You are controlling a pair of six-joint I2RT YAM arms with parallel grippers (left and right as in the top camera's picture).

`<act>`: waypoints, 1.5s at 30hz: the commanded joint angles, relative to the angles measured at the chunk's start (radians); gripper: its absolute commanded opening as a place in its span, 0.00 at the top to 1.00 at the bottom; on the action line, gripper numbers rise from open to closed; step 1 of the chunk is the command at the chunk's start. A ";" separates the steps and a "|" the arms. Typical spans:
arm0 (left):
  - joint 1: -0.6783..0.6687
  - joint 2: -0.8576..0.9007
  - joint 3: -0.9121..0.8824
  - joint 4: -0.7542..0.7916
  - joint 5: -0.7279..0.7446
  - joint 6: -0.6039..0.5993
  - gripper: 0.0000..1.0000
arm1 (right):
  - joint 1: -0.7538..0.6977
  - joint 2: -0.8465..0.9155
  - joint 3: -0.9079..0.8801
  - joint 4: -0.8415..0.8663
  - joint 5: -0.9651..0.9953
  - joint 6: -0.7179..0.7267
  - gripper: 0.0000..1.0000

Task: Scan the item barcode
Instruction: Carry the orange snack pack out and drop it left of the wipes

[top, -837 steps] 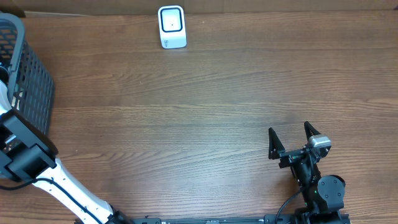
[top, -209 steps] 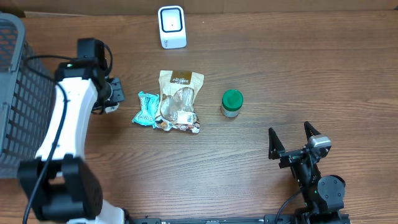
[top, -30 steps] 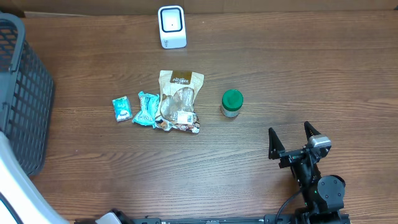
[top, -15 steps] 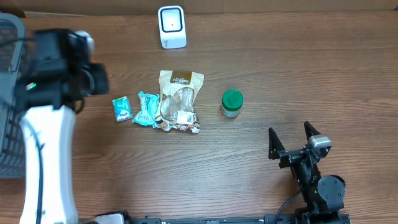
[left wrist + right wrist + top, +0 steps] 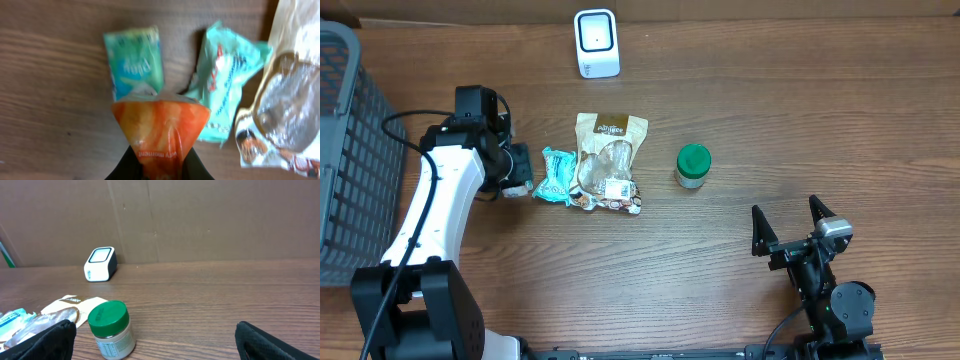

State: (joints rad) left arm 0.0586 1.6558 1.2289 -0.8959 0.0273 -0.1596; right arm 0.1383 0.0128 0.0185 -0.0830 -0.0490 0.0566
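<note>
Packet (image 5: 160,130) — orange, long axis straight out from clamping left end effector (image 5: 159,169) | right end effector (image 5: 788,224) spread

The packet (image 5: 160,130) is glossy orange with white lettering, the sachet (image 5: 134,60) green, the wrapper (image 5: 227,85) teal with red print, the bag (image 5: 610,135) tan, the jar (image 5: 693,163) green-lidded, the scanner (image 5: 596,43) white, the basket (image 5: 360,150) grey mesh, the table (image 5: 770,110) brown woodgrain.
</note>
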 commanded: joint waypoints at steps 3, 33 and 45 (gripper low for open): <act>0.014 0.007 -0.005 0.061 -0.174 -0.024 0.96 | 0.002 -0.010 -0.011 0.003 -0.005 0.006 0.00; -0.005 0.328 -0.009 0.328 -0.084 0.006 0.96 | 0.002 -0.010 -0.011 0.003 -0.005 0.006 0.00; -0.157 0.327 -0.009 0.264 -0.048 -0.010 0.84 | 0.002 -0.010 -0.011 0.003 -0.005 0.005 0.00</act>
State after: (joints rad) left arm -0.0605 1.9507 1.2381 -0.6052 -0.1265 -0.1581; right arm 0.1383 0.0128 0.0185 -0.0834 -0.0483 0.0563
